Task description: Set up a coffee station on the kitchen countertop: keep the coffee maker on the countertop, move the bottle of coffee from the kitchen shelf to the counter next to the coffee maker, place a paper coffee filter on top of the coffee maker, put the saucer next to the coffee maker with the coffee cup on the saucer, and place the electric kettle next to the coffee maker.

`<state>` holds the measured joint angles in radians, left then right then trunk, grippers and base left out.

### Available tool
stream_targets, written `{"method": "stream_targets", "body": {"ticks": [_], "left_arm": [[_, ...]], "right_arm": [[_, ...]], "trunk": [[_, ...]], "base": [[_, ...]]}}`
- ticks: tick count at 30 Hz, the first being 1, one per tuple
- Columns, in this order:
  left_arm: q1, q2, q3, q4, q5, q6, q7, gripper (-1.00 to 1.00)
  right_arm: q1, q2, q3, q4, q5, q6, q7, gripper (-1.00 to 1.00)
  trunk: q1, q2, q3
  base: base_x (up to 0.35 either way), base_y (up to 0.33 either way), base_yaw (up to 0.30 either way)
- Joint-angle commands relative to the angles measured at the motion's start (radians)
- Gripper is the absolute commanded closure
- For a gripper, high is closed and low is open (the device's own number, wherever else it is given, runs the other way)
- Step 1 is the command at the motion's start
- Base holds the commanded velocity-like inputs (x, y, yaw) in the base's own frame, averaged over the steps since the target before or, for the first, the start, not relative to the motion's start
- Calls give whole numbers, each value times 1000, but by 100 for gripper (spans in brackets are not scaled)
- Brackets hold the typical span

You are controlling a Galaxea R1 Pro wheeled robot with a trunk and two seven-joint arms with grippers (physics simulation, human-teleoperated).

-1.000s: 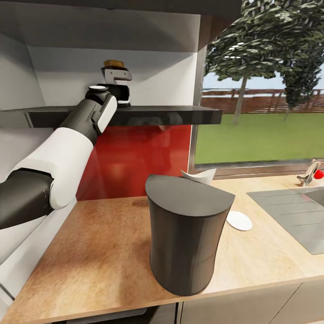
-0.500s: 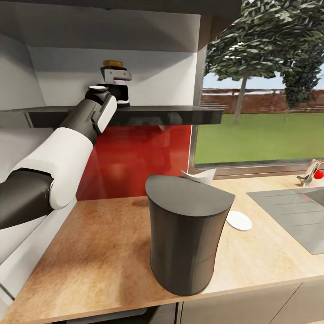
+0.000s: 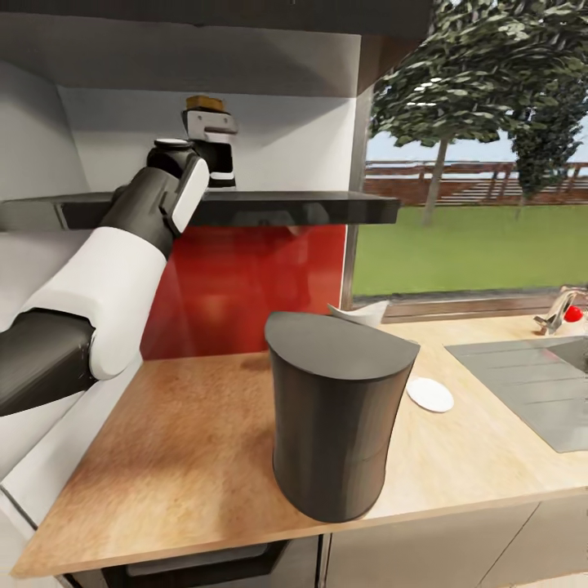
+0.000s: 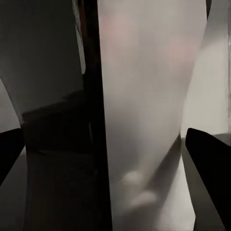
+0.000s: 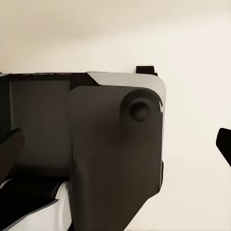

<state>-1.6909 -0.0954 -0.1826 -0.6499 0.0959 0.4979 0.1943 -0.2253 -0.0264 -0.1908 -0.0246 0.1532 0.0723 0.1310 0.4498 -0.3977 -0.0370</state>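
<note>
coffee maker (image 3: 339,425): dark grey column, upright at front edge of countertop (image 3: 188,457) | saucer (image 3: 430,394): flat white disc, just beside the maker | bottle (image 3: 214,147): brown cap, upright at shelf height, largely hidden | paper filter (image 3: 359,314): white, behind maker

— I tell you the colours I see. The coffee maker (image 3: 339,425) is dark grey, and the kitchen countertop (image 3: 188,457) is light wood with a warm grain.

— And the saucer (image 3: 430,394)?

— Plain white. The wall panel (image 3: 245,286) behind is red, and the shelf (image 3: 269,208) is black. On my left arm (image 3: 114,278), the shell is white with dark grey parts. The cap (image 3: 204,103) is brown-orange.
</note>
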Motion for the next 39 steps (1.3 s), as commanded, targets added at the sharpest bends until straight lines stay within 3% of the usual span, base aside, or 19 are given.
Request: {"method": "stream_targets", "body": {"ticks": [1, 22, 39], "left_arm": [[-1, 1, -5, -7, 10, 12, 8, 100], [0, 14, -5, -12, 10, 25, 13, 100], [20, 14, -4, -13, 10, 22, 15, 100]], "right_arm": [[0, 0, -9, -3, 10, 6, 4, -100], [0, 2, -9, -5, 9, 4, 4, -100], [0, 5, -9, -5, 9, 4, 4, -100]], "trunk": [[0, -2, -2], [0, -2, -2], [0, -2, -2]], "base": [[-235, 0, 0], [-326, -4, 0], [-326, -102, 0]]}}
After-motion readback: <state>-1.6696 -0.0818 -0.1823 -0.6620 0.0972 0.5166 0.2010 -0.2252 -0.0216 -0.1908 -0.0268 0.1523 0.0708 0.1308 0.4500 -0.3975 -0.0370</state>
